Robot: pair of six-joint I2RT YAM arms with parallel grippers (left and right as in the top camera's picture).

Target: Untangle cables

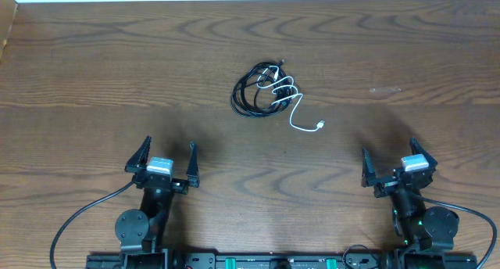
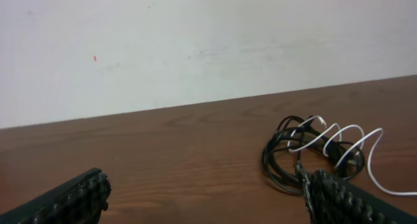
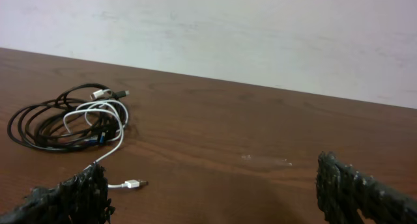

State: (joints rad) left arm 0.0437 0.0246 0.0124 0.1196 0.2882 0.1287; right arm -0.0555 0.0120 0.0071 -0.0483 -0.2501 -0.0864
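Observation:
A black cable point(image 1: 248, 93) lies coiled on the wooden table, with a white cable point(image 1: 291, 105) looped through it and trailing toward the front right to a small white plug point(image 1: 319, 127). From the left wrist the bundle point(image 2: 306, 152) sits ahead to the right. In the right wrist view the black cable's coil point(image 3: 55, 123) is ahead to the left, and the white plug point(image 3: 133, 183) lies just beyond the left finger. My left gripper point(image 1: 166, 162) and right gripper point(image 1: 397, 163) stand open near the front edge, well short of the cables, with nothing between their fingers.
Bare wooden table point(image 1: 94, 81) lies all around the bundle. A pale wall point(image 2: 195, 42) stands beyond the far edge. A faint smudge point(image 3: 267, 160) marks the tabletop right of the cables. Thick black arm wiring point(image 1: 78, 218) runs beside the left base.

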